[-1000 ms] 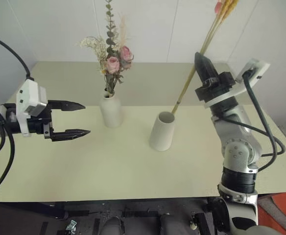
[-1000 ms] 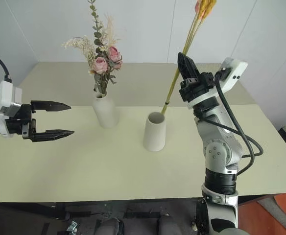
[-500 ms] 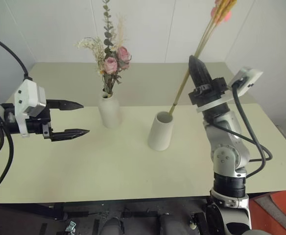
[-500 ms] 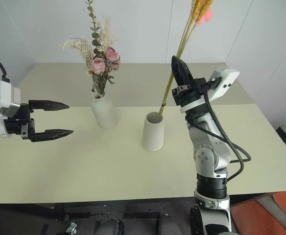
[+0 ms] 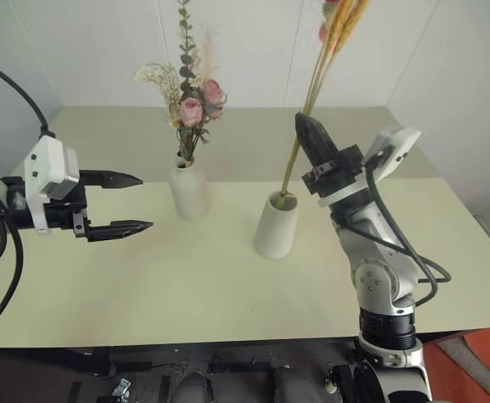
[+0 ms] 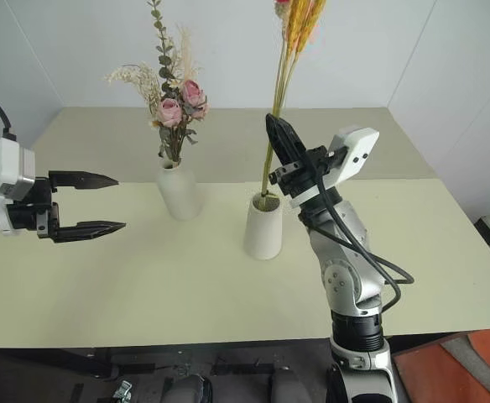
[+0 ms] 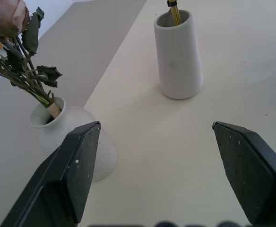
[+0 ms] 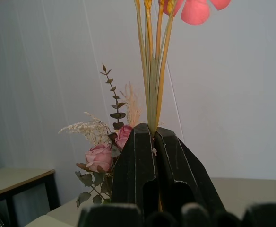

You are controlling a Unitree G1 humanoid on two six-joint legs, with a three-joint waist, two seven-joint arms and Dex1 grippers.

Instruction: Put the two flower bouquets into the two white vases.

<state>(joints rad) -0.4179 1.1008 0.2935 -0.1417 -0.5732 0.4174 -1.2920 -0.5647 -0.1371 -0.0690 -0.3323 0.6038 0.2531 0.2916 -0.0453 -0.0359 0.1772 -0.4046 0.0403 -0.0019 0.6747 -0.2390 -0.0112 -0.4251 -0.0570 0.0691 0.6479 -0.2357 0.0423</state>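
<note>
The right end effector is squeezed tight on the wheat stalk, partway up its stems. The stalk stands almost straight up, and its bottom end sits just inside the mouth of the wide vase, right below the end effector. The golden tips and pink blossoms reach high above the fingers. The left end effector hangs over the left side of the table with its two fingers spread wide apart and nothing between them. It points toward the bottle vase, which stands near it but not touching. The rose bunch is in the bottle vase. The two vases stand side by side, a little apart.
</note>
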